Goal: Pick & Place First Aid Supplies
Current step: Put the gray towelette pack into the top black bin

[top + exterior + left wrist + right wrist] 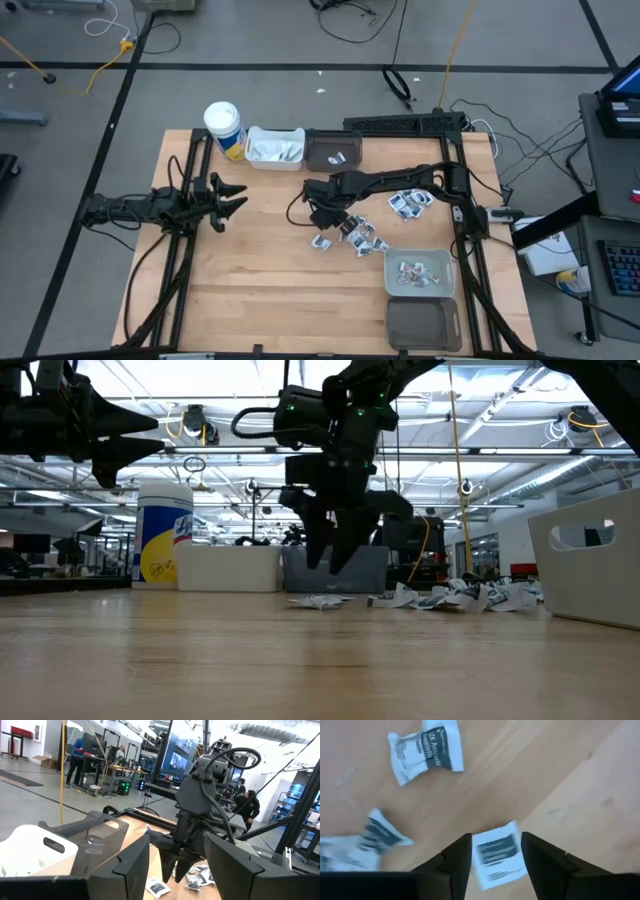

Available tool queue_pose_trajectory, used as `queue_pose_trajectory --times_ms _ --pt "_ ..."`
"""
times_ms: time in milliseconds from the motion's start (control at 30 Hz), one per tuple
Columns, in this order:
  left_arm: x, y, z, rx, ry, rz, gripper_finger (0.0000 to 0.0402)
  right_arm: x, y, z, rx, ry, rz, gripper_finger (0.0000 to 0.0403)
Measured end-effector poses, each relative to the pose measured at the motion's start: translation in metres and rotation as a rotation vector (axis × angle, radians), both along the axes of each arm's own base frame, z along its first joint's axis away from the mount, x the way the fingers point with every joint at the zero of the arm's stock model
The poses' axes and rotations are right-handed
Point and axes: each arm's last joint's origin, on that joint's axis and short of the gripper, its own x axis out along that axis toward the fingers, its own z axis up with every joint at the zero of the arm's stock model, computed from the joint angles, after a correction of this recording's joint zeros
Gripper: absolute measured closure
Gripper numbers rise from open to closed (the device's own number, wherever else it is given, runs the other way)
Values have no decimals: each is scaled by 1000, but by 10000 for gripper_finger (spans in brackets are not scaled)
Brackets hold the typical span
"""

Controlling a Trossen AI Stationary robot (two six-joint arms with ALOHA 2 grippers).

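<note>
Packets lie scattered on the desk right of centre. One packet lies flat below the right hand, whose fingers are spread and grasp nothing. Left hand hovers released at the left.

I see a table of pale wood planks, its grain fine and its finish smooth with a soft sheen in the low view. The packets look like thin paper or foil, white with dark print, crinkled at the edges; the one between my right gripper's fingers lies flat and matt. Those fingers are dark, matt plastic with hard, clean edges. My left gripper shows the same dull black finish. The white bin looks like smooth, opaque plastic, the dark bin smoky and translucent. The cup has a glossy printed wrap.
</note>
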Motion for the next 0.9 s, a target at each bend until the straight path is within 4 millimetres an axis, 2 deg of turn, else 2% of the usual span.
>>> queue_pose_trajectory --times_ms 67,167,500,600,733,900 --pt "0 0 0 0 0 0 206 2 -3 1 0 -29 75 236" --pt "0 0 0 0 0 0 206 4 -8 1 4 -59 91 241" --pt "0 0 0 0 0 0 206 7 -22 -34 35 23 90 243" --pt "0 0 0 0 -1 0 206 9 -24 -38 34 21 84 248" --pt "0 0 0 0 0 0 206 9 -24 -40 34 24 96 281" --pt "0 0 0 0 0 0 206 10 -24 -40 30 14 98 355"
